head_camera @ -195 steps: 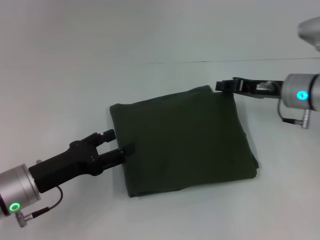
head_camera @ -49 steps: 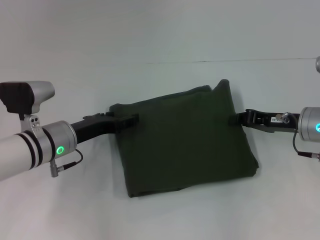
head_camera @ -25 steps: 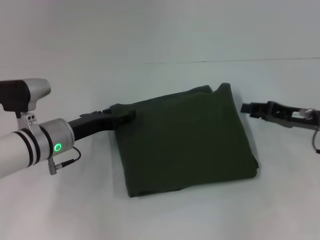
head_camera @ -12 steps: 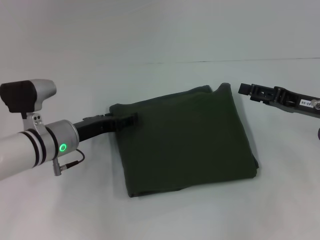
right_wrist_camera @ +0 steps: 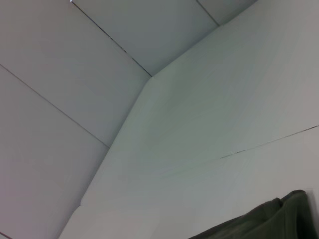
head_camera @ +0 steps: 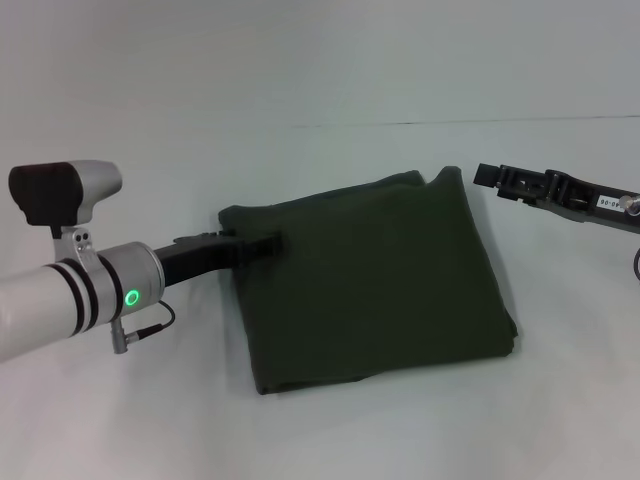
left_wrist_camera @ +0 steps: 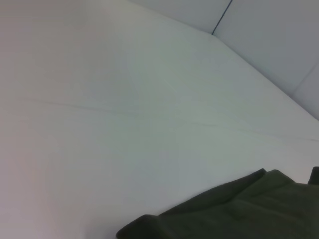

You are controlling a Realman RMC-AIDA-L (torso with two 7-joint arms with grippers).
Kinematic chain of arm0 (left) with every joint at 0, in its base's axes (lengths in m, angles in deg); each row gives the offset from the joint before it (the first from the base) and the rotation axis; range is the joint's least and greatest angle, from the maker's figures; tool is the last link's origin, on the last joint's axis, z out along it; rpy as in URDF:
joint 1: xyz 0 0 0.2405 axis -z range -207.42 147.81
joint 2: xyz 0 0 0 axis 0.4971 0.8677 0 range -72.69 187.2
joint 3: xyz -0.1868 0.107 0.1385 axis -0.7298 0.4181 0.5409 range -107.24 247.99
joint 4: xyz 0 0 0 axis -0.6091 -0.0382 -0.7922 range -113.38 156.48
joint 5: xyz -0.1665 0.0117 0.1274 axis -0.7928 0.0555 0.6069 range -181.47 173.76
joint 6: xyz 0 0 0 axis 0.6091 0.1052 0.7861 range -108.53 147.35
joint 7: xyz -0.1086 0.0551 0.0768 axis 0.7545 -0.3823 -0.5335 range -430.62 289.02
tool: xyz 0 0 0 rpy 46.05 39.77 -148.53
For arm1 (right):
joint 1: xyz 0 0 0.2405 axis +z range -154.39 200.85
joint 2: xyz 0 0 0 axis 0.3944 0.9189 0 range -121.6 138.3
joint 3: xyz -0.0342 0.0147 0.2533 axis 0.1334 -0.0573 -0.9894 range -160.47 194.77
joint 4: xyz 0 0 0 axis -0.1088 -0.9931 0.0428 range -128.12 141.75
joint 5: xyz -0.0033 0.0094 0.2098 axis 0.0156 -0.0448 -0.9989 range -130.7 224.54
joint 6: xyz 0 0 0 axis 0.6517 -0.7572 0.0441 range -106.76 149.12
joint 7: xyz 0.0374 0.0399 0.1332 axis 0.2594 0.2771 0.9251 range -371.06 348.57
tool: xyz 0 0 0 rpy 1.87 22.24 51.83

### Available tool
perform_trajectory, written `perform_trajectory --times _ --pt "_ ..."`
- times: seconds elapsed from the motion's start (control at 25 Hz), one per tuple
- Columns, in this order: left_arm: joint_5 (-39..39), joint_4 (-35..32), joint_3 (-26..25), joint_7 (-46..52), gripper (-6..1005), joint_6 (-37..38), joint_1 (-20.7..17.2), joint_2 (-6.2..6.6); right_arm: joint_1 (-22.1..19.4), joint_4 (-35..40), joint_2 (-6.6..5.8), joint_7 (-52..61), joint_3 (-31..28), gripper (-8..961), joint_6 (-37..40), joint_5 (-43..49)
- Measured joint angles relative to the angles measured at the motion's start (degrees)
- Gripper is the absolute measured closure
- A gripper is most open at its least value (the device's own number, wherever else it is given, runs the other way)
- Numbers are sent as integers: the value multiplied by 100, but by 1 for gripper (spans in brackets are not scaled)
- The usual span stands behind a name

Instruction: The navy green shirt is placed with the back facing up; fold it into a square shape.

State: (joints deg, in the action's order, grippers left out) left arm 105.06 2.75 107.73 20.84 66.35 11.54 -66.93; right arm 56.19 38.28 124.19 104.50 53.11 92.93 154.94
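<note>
Folded navy green shirt (head_camera: 370,280); left pincer (head_camera: 268,243) at its edge

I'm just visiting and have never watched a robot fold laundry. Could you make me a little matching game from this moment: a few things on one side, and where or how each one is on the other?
Things:
1. navy green shirt
2. left hand
3. right hand
4. table

Descriptions:
A. white surface under everything
B. in the air beside the shirt's far right corner, not touching it
C. lying folded into a rough square
D. at the shirt's left edge, near its far left corner

Pairs: 1-C, 2-D, 3-B, 4-A
</note>
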Motion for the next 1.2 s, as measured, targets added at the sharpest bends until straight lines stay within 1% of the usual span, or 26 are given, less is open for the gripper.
perform_trajectory --times 0.16,0.36,0.6,0.92,1.16,1.2 --pt "-20 -21 37 -13 177 -29 15 -1 9 7 0 -5 -2 235 3 -1" --pt "-25 -32 37 -20 356 -42 27 6 16 15 0 -7 5 235 4 -1" --pt "1 -36 35 -1 603 -46 80 16 40 18 0 -48 16 236 -16 -1" --pt "6 -37 38 21 836 -1 163 26 44 -20 1 -143 -9 236 -40 -1" --pt "7 -112 358 222 963 13 283 26 44 -30 50 -238 -26 237 -50 -1" --pt "7 -127 378 238 962 13 298 26 43 -32 55 -256 -26 237 -53 -1"
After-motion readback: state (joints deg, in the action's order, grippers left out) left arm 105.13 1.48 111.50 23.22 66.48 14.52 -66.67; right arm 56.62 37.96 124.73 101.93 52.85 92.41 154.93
